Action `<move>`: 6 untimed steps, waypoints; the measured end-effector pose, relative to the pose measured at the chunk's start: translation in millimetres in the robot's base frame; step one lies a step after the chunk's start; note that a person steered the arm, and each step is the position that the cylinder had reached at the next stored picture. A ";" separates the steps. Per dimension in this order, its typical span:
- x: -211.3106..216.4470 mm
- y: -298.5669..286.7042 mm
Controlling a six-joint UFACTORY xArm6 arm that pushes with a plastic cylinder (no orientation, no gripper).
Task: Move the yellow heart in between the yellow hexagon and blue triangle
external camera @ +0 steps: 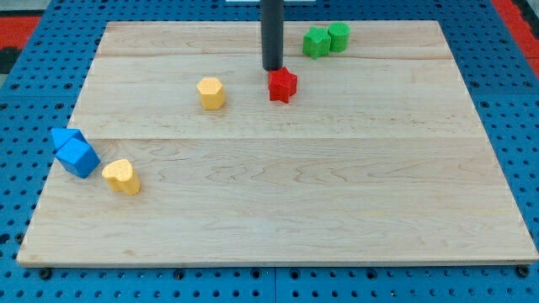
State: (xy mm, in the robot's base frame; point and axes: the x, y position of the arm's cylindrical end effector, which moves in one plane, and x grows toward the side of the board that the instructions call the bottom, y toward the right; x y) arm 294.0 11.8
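Note:
The yellow heart (pixel 122 176) lies near the view's left edge, just right of and below two touching blue blocks: one (pixel 67 137) above, whose shape I cannot make out, and a blue cube-like block (pixel 80 158) below it. The yellow hexagon (pixel 211 93) sits up and to the right, left of the board's middle. My tip (pixel 273 68) is at the view's top centre, right beside the upper left of a red star (pixel 283 85), far from the yellow heart.
Two green blocks, one (pixel 317 42) and the other (pixel 338 35), touch each other near the board's top edge, right of the rod. The wooden board (pixel 278 210) lies on a blue pegboard surface.

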 end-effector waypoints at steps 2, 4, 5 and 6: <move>-21.0 39.5; -26.5 119.7; -26.5 156.7; -0.2 145.3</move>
State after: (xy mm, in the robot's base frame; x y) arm 293.8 157.1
